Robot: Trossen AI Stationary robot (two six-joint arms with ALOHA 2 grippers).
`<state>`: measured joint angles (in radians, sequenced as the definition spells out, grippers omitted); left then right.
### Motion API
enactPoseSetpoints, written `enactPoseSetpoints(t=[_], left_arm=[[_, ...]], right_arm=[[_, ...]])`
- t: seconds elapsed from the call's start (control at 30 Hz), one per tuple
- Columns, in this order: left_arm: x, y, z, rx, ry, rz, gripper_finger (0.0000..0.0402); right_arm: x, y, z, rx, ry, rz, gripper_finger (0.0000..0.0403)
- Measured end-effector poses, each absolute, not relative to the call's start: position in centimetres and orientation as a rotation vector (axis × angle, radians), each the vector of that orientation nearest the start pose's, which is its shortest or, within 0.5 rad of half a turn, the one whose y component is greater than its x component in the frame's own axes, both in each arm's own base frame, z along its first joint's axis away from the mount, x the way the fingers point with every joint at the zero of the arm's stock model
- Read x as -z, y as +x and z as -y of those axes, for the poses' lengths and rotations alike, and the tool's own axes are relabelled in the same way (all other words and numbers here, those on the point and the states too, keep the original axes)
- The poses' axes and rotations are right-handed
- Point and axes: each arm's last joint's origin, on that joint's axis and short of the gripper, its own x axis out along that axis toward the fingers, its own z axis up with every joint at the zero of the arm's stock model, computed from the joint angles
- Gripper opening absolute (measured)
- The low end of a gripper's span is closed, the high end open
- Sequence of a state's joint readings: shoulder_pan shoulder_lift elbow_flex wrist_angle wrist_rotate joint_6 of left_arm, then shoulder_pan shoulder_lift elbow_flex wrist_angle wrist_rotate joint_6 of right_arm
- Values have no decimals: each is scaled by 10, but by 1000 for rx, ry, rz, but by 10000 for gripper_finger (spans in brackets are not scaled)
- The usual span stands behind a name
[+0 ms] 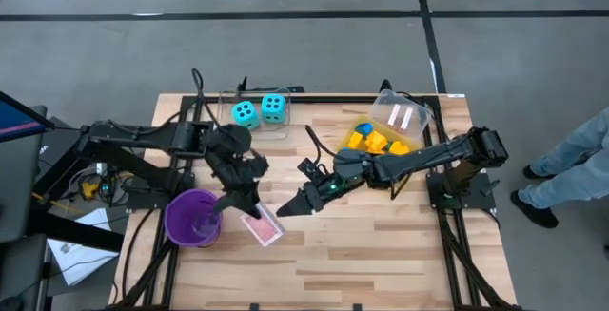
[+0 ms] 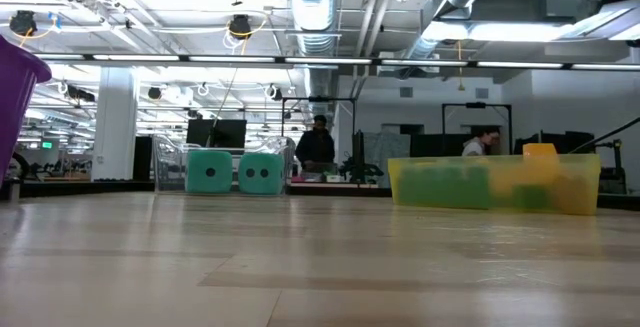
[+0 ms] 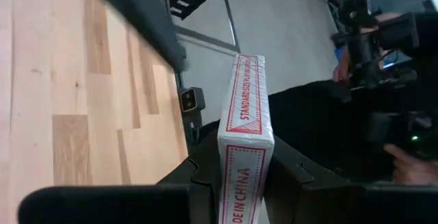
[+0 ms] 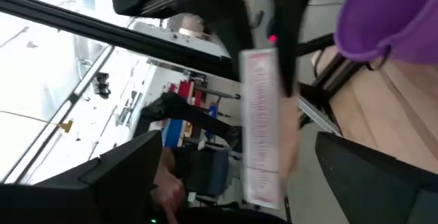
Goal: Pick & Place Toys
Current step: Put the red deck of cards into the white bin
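High view: the pale, butcher-block wooden desk (image 1: pixel 381 254) carries a glossy purple plastic cup (image 1: pixel 193 218) at its left, and the left gripper (image 1: pixel 249 206) reaches past the cup's rim to a pink-and-white boxed deck of cards (image 1: pixel 264 226); in the left wrist view the deck (image 3: pixel 243 142) is a slim cardboard box with red printed borders and lettering, standing on edge between the two dark fingers, so the left jaws are closed narrowly on its flat faces and hold it; the right gripper (image 1: pixel 290 204) points at the same deck from the other side, just beside it, and in the right wrist view its broad dark fingers (image 4: pixel 130 176) stand wide apart with the deck (image 4: pixel 263 128) farther ahead between them, untouched as far as can be seen; two rounded cyan dice with black dots (image 1: pixel 259 110) sit side by side near the far edge of the desk, inside a clear plastic container (image 1: pixel 249 108); a translucent yellow-tinted plastic bin (image 1: pixel 385 126) at the far right holds small yellow and blue building bricks (image 1: pixel 371 140) in a jumbled heap; a person's legs (image 1: pixel 571 168) show beyond the right edge of the desk.
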<state>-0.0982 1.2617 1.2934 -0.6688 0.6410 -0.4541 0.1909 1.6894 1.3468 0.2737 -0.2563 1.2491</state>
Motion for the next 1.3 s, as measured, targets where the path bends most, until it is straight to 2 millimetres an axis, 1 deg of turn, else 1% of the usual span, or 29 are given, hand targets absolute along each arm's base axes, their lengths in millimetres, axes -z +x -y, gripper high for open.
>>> enactPoseSetpoints(t=[0.17,0.23,0.37,0.6,0.77,0.87,1.0,1.17,1.3], left_arm=[[-368,260,27,575,-669,-772,59],[-370,266,24,602,-682,-734,59],[-371,266,22,618,-695,-725,59],[-368,265,15,589,-736,-757,59],[-362,268,12,569,-758,-793,59],[-360,271,11,577,-764,-800,59],[-354,275,12,575,-776,-831,59],[-348,278,9,559,-781,-860,59],[-349,279,6,557,-772,-843,59]], right_arm=[[-336,389,-82,-341,1218,-303,377],[-336,390,-82,-341,1215,-298,377],[-336,390,-81,-342,1203,-295,377],[-336,390,-79,-337,1214,-296,377],[-332,390,-77,-307,1214,-325,372],[-328,390,-75,-277,1215,-361,360],[-321,389,-75,-234,1215,-422,334],[-320,389,-75,-226,1214,-432,300],[-319,389,-75,-216,1214,-446,278]])
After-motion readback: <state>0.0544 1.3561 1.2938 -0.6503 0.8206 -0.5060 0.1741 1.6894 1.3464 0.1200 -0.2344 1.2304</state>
